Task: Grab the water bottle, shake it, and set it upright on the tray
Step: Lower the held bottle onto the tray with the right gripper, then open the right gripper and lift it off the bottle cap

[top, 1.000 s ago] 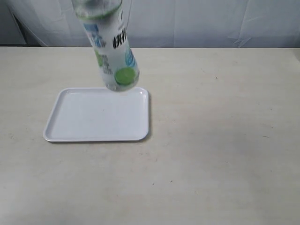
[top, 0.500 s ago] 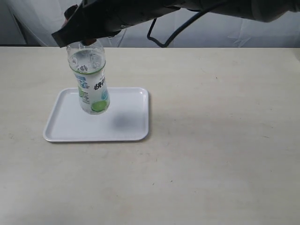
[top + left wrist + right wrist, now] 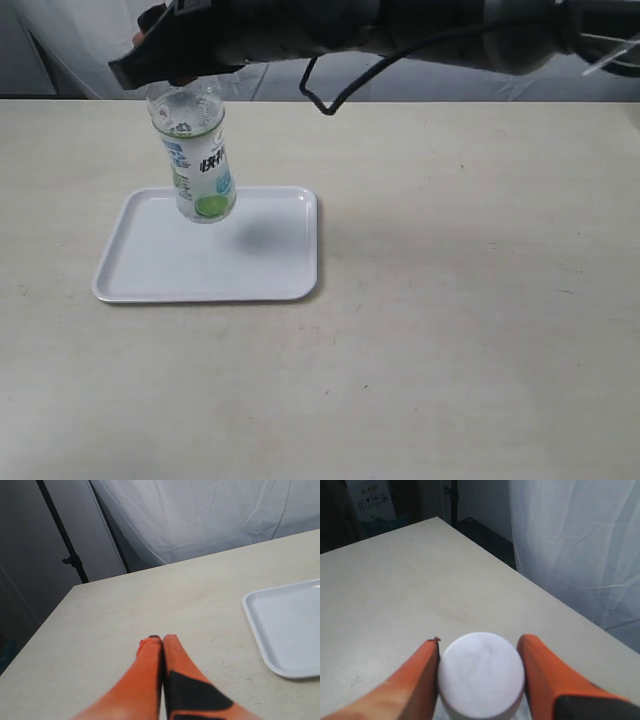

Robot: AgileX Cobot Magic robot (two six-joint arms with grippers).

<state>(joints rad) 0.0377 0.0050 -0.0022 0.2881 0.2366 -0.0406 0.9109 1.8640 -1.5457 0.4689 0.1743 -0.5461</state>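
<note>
Right end effector (image 3: 480, 646) clamps water bottle (image 3: 200, 165), likely below cap; arm (image 3: 420, 25) stretched across; left end effector (image 3: 161, 641) closed.

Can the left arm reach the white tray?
Probably yes: only bare table lies between the left tool and the tray, and the bottle is held up by the right tool.

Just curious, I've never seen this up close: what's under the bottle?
The white tray, with a shadow on it. The bottle seems to hang clear of it, tilted, held at its cap by the right fingers. The tray patch behind the bottle is hidden.
</note>
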